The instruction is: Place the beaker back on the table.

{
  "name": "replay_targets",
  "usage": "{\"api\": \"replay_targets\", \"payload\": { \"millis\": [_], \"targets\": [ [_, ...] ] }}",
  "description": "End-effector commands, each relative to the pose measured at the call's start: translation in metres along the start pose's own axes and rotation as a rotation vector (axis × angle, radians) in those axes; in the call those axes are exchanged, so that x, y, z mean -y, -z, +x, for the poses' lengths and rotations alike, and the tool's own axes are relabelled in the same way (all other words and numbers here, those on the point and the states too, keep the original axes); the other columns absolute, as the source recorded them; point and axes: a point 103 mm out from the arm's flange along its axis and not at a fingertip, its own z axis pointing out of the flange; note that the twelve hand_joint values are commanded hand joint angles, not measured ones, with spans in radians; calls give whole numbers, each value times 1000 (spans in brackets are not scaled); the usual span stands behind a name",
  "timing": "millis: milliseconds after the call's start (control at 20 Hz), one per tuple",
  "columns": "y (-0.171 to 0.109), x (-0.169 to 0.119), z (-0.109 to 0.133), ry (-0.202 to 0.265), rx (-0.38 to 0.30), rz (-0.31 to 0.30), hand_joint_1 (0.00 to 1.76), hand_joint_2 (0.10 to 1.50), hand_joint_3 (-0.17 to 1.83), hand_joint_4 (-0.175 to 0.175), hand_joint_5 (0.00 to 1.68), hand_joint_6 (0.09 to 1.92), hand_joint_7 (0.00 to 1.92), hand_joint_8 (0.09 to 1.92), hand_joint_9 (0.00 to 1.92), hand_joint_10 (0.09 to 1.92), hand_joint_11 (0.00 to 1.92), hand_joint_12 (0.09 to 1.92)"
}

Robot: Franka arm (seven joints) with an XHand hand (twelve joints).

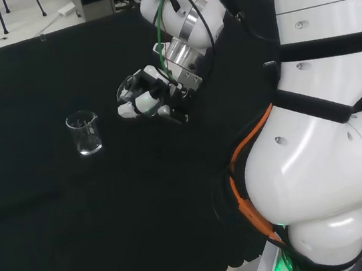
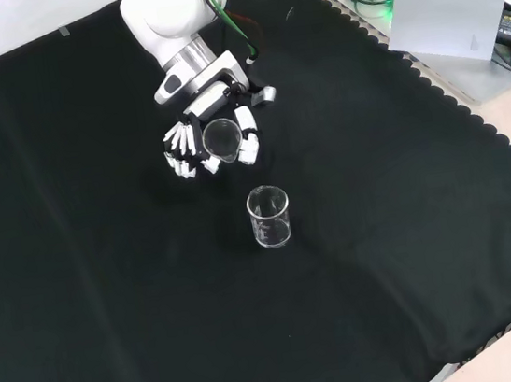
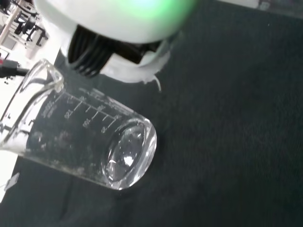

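Note:
Above the black cloth, the hand (image 2: 195, 148) has its fingers curled round a clear glass beaker (image 2: 221, 136) that lies tipped on its side, its open rim facing the front camera. The wrist view shows this beaker (image 3: 85, 142) close up, with white scale marks on its wall and a spout at its rim, and it looks dry inside. In the head view the hand (image 1: 151, 99) hangs over the middle of the cloth. A second clear beaker (image 2: 269, 217) stands upright on the cloth, apart from the hand and nearer the front camera; in the head view this second beaker (image 1: 85, 132) is left of the hand.
The arm's white links (image 1: 327, 121) stand at the head view's right. Beyond the cloth's scalloped edge (image 2: 431, 92), a grey board (image 2: 445, 20) and cables lie at the front view's upper right. Bare black cloth (image 2: 109, 295) spreads wide around the standing beaker.

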Motion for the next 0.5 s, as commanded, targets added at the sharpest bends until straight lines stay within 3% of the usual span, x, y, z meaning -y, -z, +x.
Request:
{"api": "replay_targets", "payload": {
  "millis": [50,500],
  "targets": [
    [1,1,0,-8,0,9,1125,552,921,175,1199,928,695,87,333,642,0,1081],
    [0,1,0,-14,-1,18,1090,665,763,175,1119,972,616,87,269,673,0,960]
  ]
}}
